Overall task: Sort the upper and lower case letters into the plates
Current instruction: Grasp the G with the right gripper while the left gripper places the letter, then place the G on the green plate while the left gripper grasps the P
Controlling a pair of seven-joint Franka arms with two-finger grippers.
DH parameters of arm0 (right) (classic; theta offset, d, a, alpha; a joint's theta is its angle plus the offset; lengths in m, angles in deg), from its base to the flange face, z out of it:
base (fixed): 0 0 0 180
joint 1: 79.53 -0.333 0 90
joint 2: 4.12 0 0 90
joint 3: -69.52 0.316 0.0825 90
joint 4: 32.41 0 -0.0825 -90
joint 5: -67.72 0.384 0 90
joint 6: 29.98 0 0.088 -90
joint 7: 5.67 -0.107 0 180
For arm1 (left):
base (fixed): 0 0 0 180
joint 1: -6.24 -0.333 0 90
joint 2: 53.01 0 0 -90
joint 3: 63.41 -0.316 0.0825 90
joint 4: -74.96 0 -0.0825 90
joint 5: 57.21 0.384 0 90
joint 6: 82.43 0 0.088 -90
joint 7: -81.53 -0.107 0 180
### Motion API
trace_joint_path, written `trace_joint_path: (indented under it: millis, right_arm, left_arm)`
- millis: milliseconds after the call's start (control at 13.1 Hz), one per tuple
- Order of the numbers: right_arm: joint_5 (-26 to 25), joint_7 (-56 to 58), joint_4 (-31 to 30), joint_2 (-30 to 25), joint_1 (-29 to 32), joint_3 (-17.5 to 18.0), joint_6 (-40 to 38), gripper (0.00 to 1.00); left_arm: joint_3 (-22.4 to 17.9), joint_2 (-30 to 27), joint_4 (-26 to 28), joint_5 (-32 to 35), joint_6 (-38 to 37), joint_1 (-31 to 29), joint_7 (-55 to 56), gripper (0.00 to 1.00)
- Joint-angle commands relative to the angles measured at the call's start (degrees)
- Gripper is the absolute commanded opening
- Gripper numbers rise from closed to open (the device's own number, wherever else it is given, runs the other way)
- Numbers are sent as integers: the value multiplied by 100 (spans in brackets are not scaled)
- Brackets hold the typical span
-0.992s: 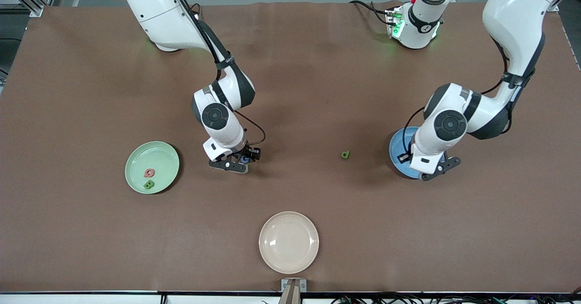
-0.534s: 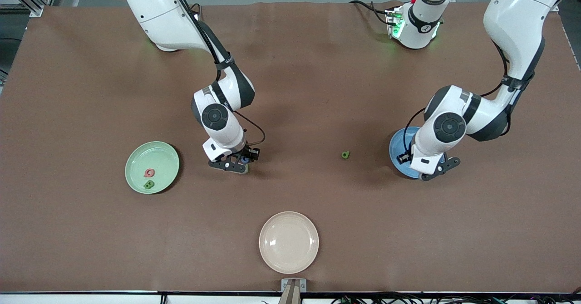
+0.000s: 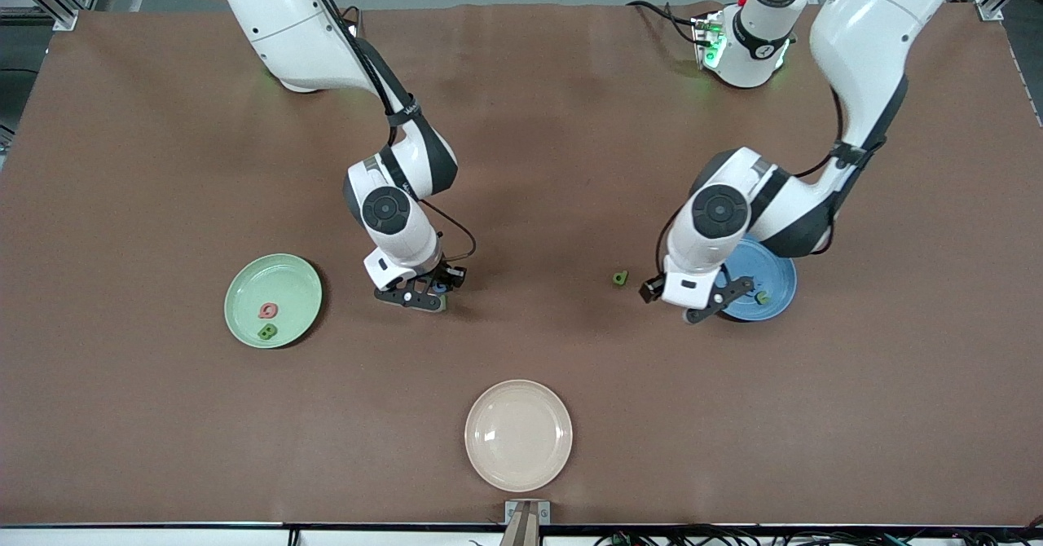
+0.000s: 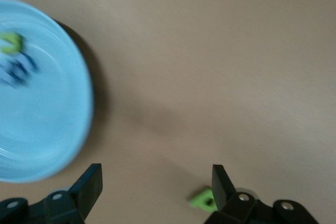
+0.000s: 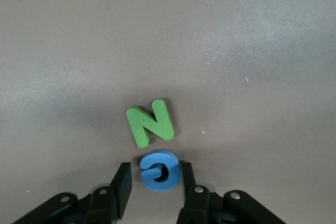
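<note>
Straddling the blue letter (image 5: 159, 170), the right gripper (image 5: 153, 182) sits mid-desk, fingers apart; squeeze squarely, sparing the green N (image 5: 150, 123). Left gripper (image 4: 157, 184), open and empty, hangs by the blue plate (image 3: 774, 281) toward the desk's left-arm edge.

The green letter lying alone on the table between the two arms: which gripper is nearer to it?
Left. The left gripper hovers open just beside the green letter, toward the blue plate. The right gripper is down around the blue letter, well away.

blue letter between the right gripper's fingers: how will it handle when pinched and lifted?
The blue letter looks like thick matte foam, so it is probably light and slightly squashy, and unlikely to slip. It lies flat on the table, so it should not roll. The green N lies close beside it; the right gripper could nudge it if the blue letter shifts.
</note>
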Motion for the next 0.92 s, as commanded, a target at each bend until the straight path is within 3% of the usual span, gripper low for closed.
trace_joint_path:
  millis: [0, 381, 839]
  right_arm:
    - [10, -66, -27, 22, -46, -51, 59, 44]
    - [1, -66, -36, 40, -46, -51, 59, 44]
    - [1, -49, -27, 31, 6, -51, -11, 21]
  left_arm:
    - [-34, 518, -408, 141, 54, 318, 478, 86]
    - [-61, 721, -364, 150, 116, 521, 671, 80]
    - [-61, 889, -294, 150, 125, 583, 866, 64]
